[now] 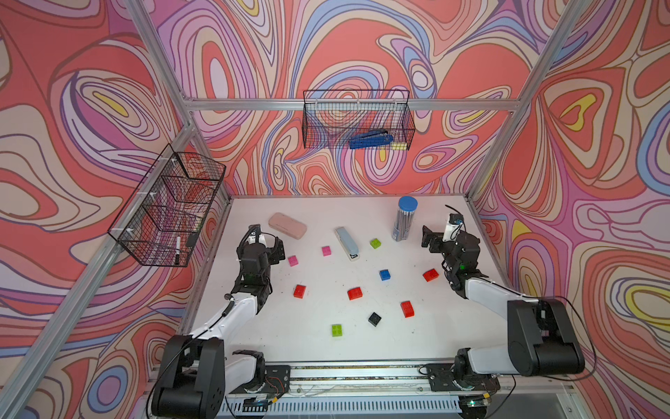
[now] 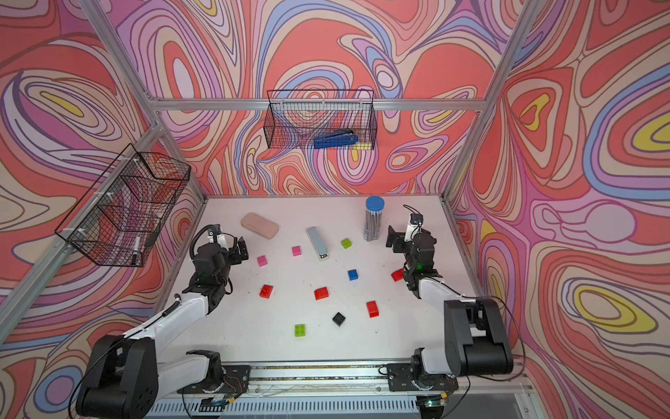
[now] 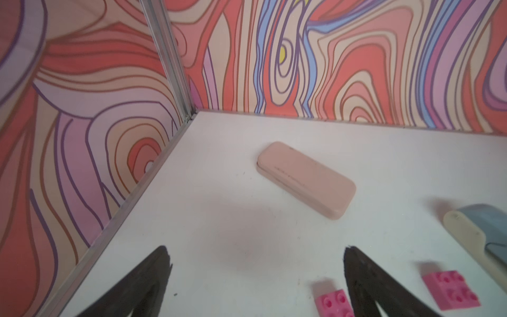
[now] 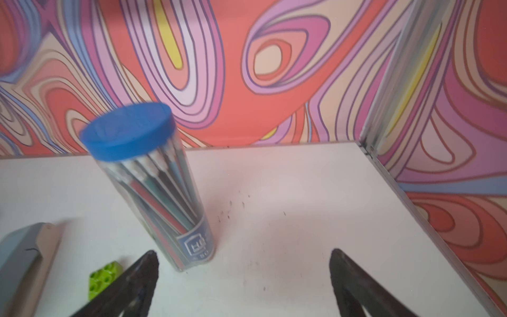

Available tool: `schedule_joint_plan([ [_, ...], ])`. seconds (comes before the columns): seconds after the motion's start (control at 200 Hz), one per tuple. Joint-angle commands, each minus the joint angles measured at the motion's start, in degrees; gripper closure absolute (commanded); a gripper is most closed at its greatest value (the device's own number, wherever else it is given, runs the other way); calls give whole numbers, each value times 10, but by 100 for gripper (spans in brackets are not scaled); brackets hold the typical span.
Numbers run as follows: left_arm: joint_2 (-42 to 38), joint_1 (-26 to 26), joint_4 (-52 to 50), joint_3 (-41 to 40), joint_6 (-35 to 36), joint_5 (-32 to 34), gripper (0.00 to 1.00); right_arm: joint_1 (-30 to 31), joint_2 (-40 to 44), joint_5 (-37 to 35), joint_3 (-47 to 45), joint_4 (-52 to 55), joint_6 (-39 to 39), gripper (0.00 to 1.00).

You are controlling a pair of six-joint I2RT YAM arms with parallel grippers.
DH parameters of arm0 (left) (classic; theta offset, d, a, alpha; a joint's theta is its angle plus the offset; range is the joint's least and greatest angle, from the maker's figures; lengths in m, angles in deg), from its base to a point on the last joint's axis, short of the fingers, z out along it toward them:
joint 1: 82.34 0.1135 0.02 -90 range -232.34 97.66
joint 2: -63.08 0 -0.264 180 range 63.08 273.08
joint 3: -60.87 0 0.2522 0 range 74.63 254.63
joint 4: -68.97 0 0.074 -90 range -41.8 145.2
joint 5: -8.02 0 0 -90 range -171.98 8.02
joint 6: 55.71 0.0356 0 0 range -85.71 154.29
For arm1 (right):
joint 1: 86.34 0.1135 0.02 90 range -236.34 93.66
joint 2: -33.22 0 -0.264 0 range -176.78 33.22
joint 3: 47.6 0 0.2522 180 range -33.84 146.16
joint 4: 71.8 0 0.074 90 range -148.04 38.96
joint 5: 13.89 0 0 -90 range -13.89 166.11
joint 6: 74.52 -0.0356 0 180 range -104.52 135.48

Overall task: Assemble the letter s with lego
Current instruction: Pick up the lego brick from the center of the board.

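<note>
The lego lies scattered loose on the white table (image 1: 311,348): several red bricks such as (image 1: 355,293), two pink ones (image 1: 293,260) (image 1: 326,250), two lime green (image 1: 375,243) (image 1: 337,330), a blue one (image 1: 385,274) and a black one (image 1: 374,319). None are joined. My left gripper (image 1: 277,248) hovers open at the left, just beside the nearer pink brick (image 3: 333,303); nothing sits between its fingers (image 3: 256,251). My right gripper (image 1: 429,239) hangs open at the back right, empty (image 4: 244,253), with a lime brick (image 4: 103,278) off to its side.
A pink oblong case (image 1: 287,225) lies at the back left. A grey-blue stapler (image 1: 347,243) lies mid-back, and a blue-capped pencil tube (image 1: 403,219) stands close to the right gripper. Wire baskets hang on the left wall (image 1: 170,210) and the back wall (image 1: 357,119).
</note>
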Motion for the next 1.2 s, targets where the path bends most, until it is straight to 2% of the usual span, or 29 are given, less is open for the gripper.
schedule_joint_plan([
  [0.0, -18, -44, -212, 64, -74, 66, 0, 3, 43, 94, 24, 141, -27, 2],
  [0.115, -7, -79, -413, 153, -146, 32, 0, 8, 84, 161, 60, 257, -44, 2],
  [0.205, -3, -100, -523, 191, -183, 4, 0, 24, 111, 204, 80, 333, -52, 2],
  [0.285, -4, -119, -573, 192, -205, -42, 0, 42, 125, 233, 92, 385, -58, 2],
  [0.456, -1, -171, -652, 174, -234, -41, 0, 93, 148, 252, 117, 497, -55, 2],
  [0.661, 19, -201, -622, 132, -245, -82, 5, 151, 159, 252, 118, 557, -59, 2],
  [0.886, 91, -204, -611, 152, -226, -50, 15, 214, 148, 238, 97, 542, -88, 2],
  [1.017, 134, -204, -586, 156, -226, -64, 20, 247, 130, 225, 96, 534, -96, 2],
  [1.197, 169, -204, -577, 166, -210, -57, 25, 257, 126, 211, 91, 533, -99, 2],
])
